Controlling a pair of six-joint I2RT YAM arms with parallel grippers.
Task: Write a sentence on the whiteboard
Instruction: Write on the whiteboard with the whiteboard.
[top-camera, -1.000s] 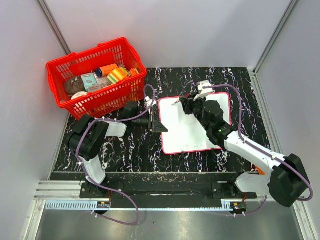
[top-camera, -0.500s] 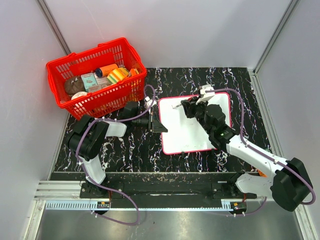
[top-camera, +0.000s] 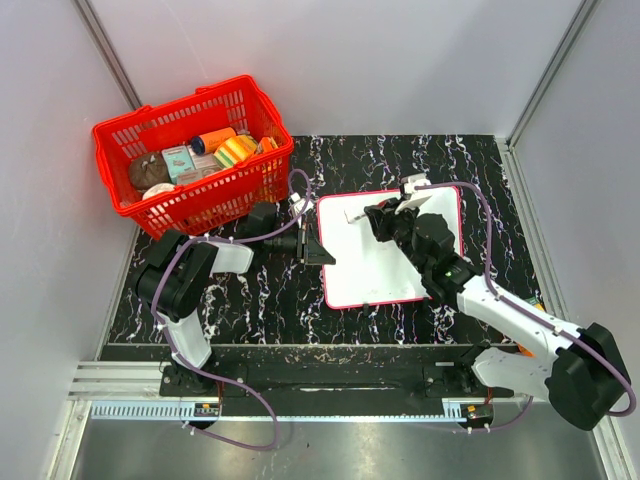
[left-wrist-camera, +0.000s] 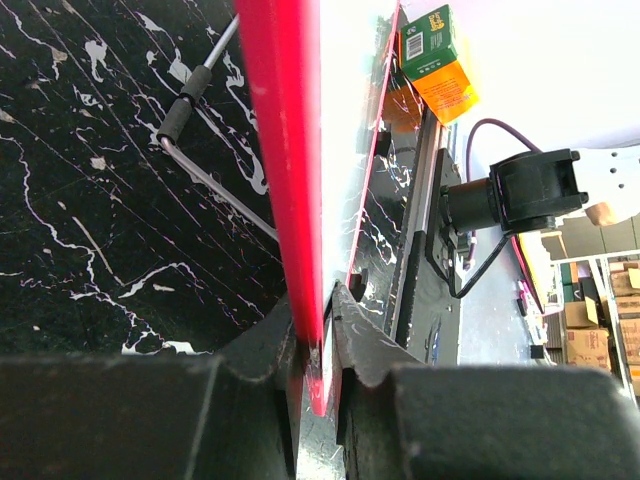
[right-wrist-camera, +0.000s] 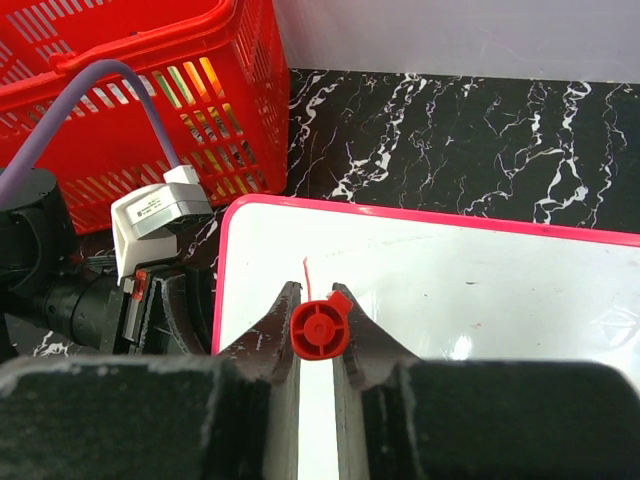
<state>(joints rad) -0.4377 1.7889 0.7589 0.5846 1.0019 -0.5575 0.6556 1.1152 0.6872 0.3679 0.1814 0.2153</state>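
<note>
The whiteboard (top-camera: 375, 272) stands tilted up on a metal stand over the black marbled table, white with a red-pink edge. My left gripper (top-camera: 318, 250) is shut on its left edge; in the left wrist view the red edge (left-wrist-camera: 285, 150) stands pinched between the fingers of the left gripper (left-wrist-camera: 318, 340). My right gripper (top-camera: 372, 216) is shut on a red marker (right-wrist-camera: 320, 329), seen end-on, over the board's far-left part (right-wrist-camera: 480, 290). Of the sentence, only one short thin red stroke (right-wrist-camera: 306, 277) shows just past the marker; no words are legible.
A red basket (top-camera: 190, 150) full of small packages stands at the far left, also in the right wrist view (right-wrist-camera: 150, 90). The left arm's purple cable (right-wrist-camera: 130, 80) loops near the board's corner. A green-orange box (left-wrist-camera: 435, 60) shows beyond the board.
My right gripper with the marker has shifted slightly toward the near edge over the board's far-left part. The left gripper and the board have not moved.
</note>
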